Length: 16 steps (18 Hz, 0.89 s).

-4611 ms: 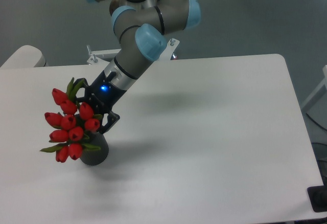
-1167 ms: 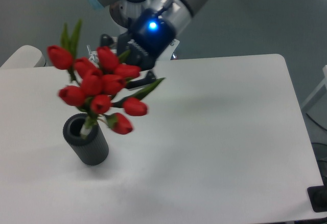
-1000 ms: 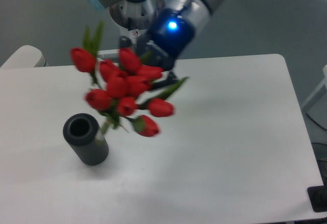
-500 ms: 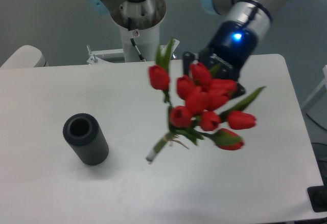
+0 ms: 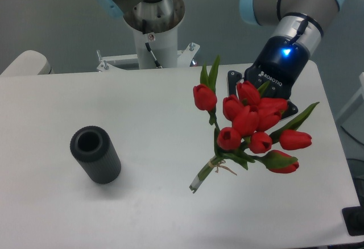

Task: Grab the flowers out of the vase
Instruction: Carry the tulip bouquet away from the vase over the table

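The bunch of red tulips (image 5: 250,125) is held in the air well to the right of the ribbed dark vase (image 5: 95,154), entirely clear of its mouth. The tool (image 5: 265,98) is largely hidden behind the blooms; it is judged to be clenched on the tulips somewhere among the upper stems and heads, since nothing else supports the bunch, though the fingers themselves cannot be made out. The bunch is tilted, with the heads up and to the right near the tool and the twine-tied stem ends (image 5: 206,175) slanting down and to the left toward the vase, well above the white tabletop (image 5: 153,107); the stem tips do not touch it. This slant is likely explained by the angled wrist, which carries the bouquet sideways rather than upright.

The vase is left standing on the tabletop to the left, its round mouth open and empty, undisturbed by the extraction as far as its upright pose suggests. The removal from the vase is judged complete; what remains is only a secure hold, as a grip taken high among soft heads could let the bunch slip.
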{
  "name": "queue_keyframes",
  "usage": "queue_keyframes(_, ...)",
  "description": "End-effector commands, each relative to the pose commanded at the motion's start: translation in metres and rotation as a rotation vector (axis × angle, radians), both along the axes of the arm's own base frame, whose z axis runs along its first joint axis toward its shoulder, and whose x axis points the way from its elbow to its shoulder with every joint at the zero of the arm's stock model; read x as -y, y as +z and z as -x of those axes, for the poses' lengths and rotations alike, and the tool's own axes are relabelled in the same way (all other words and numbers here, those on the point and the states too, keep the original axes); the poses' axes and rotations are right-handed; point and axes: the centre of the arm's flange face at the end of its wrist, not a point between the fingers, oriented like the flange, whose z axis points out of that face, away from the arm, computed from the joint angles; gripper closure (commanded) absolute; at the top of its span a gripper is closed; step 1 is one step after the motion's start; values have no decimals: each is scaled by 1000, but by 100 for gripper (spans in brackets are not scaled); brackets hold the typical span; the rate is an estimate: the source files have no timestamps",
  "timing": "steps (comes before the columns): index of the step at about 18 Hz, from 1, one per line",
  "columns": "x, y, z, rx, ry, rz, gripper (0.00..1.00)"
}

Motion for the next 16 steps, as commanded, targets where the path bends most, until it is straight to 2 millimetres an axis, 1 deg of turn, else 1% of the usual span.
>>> queue_keyframes(4, -1, -1, -4, 4, -3, 1, 84)
queue_keyframes(8, -1, -3, -4, 7, -1, 8, 84)
queue_keyframes(13, -2, -1, -4, 1, 0, 10, 84)
queue_keyframes(16, -3, -4, -4, 7, -1, 12, 84)
